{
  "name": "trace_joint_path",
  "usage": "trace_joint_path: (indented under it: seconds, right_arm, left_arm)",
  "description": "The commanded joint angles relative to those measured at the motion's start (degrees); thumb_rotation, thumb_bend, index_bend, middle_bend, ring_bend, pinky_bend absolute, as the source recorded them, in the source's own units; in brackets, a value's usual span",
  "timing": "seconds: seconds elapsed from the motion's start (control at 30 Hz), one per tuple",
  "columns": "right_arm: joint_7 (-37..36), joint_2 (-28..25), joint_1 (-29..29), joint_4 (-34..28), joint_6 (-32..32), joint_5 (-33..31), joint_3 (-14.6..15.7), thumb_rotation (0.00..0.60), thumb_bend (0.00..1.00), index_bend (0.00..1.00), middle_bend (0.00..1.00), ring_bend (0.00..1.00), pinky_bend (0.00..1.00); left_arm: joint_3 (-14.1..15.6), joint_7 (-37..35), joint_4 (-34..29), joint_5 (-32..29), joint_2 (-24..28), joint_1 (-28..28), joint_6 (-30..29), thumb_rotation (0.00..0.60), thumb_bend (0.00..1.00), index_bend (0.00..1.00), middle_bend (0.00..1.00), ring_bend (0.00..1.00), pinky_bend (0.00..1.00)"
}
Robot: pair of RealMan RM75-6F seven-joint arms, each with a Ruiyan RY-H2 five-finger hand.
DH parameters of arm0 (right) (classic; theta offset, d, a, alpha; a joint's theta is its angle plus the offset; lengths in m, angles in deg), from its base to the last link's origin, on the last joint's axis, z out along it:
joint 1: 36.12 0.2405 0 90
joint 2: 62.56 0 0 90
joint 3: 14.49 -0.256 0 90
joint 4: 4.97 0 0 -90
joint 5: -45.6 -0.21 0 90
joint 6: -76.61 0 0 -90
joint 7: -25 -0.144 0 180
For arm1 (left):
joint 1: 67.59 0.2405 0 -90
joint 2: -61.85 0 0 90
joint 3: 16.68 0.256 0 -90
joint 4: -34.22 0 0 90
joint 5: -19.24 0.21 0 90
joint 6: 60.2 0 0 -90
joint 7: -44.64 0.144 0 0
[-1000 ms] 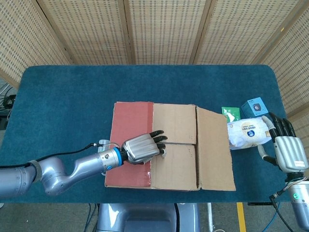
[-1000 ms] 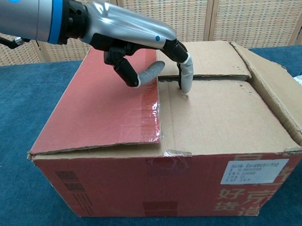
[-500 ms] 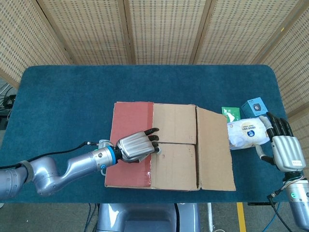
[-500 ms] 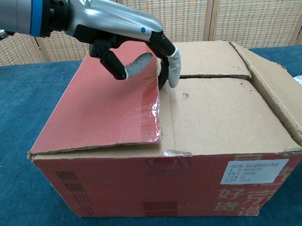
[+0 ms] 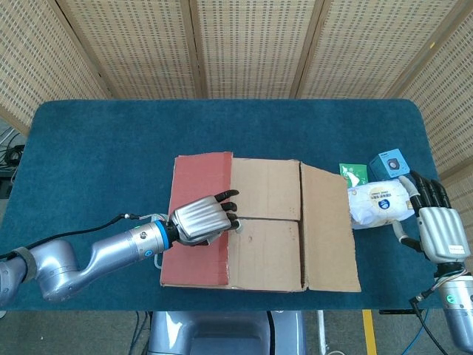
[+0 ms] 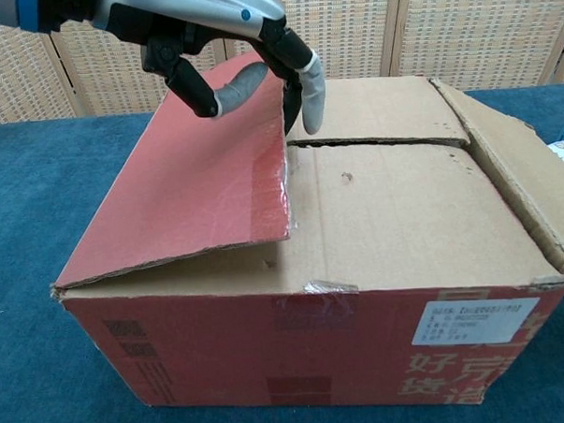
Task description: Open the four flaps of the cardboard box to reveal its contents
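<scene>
The box (image 5: 259, 225) sits near the middle of the blue worktop (image 5: 111, 148), closer to its front edge. Its red flap (image 5: 198, 214), on the robot's left side, is tilted up along its inner edge, so a gap shows beneath it in the chest view, where the flap (image 6: 206, 177) slopes upward toward the box's centre. The two plain brown inner flaps (image 5: 266, 222) lie flat and meet along a seam across the top. The right flap (image 5: 329, 229) lies nearly flat, angled slightly outward over the box's right side.

The left robot hand (image 5: 201, 220) is at the raised edge of the red flap, its back turned upward. In the chest view the left robot hand (image 6: 228, 36) has its fingers (image 6: 309, 79) hooked over the flap's free edge, with the thumb lying on the red upper face, so it grips the flap.

The right robot hand (image 5: 436, 225) rests at the worktop's right edge, well apart from the box, fingers spread and holding nothing. Its fingertips are just beside a white bag (image 5: 380, 203); whether they touch it cannot be told. Behind the bag lie a green packet (image 5: 353, 174) and a small blue box (image 5: 390, 163).

The box's front face carries a white label (image 6: 479, 320) and lighter printed characters at lower right. Perforated panels (image 5: 244, 44) stand behind the worktop.
</scene>
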Motion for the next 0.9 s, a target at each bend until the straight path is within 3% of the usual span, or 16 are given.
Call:
trace_joint_path:
  seconds: [0.03, 0.63, 0.9]
  right_arm:
    - [0.0, 0.0, 0.0, 0.0, 0.0, 0.0, -0.1, 0.6, 0.44, 0.0, 0.0, 0.0, 0.0]
    - [0.7, -0.6, 0.6, -1.0, -0.8, -0.1, -0.6, 0.6, 0.44, 0.0, 0.0, 0.0, 0.0]
    - [2.0, -0.9, 1.4, -2.3, -1.3, 0.3, -0.8, 0.6, 0.44, 0.0, 0.0, 0.0, 0.0]
  left_arm:
    - [-0.4, -1.1, -1.2, 0.9, 1.9, 0.8, -0.7, 0.6, 0.91, 0.32, 0.42, 0.21, 0.0]
    - [0.0, -11.6, -5.9, 11.3, 16.9, 8.1, -6.6, 0.6, 0.9, 0.32, 0.43, 0.22, 0.0]
    - [1.9, -17.7, -6.2, 17.9, 23.8, 13.7, -12.9, 0.6, 0.9, 0.32, 0.43, 0.22, 0.0]
